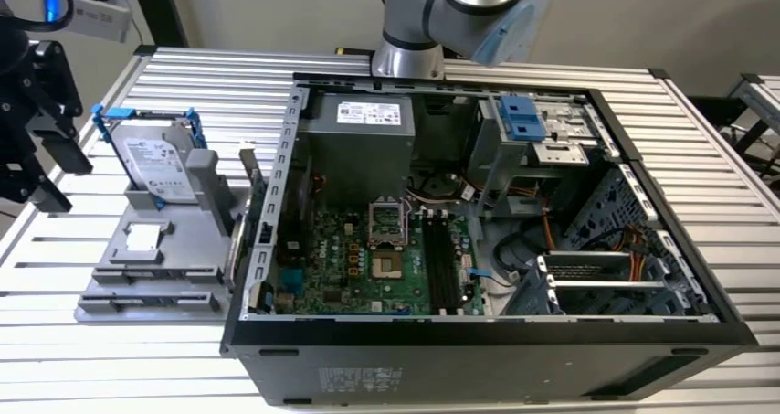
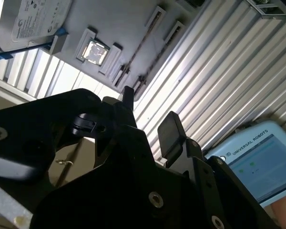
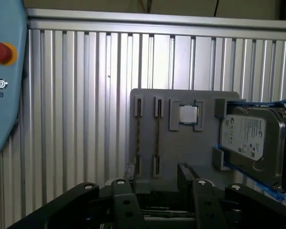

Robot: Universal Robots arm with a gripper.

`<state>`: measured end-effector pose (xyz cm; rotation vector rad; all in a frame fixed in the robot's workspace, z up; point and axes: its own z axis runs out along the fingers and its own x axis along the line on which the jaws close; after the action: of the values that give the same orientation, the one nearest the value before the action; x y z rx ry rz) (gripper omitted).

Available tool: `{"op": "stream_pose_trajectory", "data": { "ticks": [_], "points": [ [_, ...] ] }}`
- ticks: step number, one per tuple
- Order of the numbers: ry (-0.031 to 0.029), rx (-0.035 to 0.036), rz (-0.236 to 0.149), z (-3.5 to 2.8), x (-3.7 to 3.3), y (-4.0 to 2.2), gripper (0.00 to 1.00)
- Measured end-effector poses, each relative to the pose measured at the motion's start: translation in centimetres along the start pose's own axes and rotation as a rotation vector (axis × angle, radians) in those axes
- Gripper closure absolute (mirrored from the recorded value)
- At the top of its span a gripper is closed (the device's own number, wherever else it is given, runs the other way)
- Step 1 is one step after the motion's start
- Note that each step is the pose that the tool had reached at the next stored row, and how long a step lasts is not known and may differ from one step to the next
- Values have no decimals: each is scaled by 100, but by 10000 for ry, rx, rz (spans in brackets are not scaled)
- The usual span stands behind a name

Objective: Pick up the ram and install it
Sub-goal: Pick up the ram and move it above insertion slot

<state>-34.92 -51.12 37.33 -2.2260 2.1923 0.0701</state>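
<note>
Dark and thin, the ram [image 3: 138,138] stands on edge in a grey slotted holder [image 3: 181,152]. A second stick [image 3: 157,138] stands just beside it, and the hard drive [image 3: 250,138] sits at the holder's far side. The gripper [image 3: 157,174] hovers near the sticks' ends with its fingers apart, touching neither. The ribbed metal worktop [image 3: 76,119] stretches wide past the holder's edge nearest the ram.
</note>
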Motion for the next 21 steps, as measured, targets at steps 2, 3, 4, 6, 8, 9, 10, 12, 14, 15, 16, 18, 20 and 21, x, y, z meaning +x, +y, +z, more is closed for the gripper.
{"op": "stream_pose_trajectory", "data": {
  "ticks": [2,3,4,6,8,9,10,12,14,15,16,18,20,21],
  "points": [
    [0,0,1,37,1,-3,0],
    [-1,1,2,55,2,-5,0],
    [-1,1,2,73,3,-6,0],
    [0,0,2,106,5,-10,0],
    [0,0,2,137,6,-12,0],
    [0,0,2,152,7,-14,0],
    [0,1,2,168,7,-15,0],
    [0,1,3,197,8,-17,0],
    [0,1,3,220,10,-17,0],
    [0,0,3,231,10,-18,0],
    [0,0,3,243,11,-18,0],
    [-1,1,3,266,12,-18,0],
    [0,0,4,282,12,-19,0],
    [1,-1,4,282,12,-19,0]
  ]
}}
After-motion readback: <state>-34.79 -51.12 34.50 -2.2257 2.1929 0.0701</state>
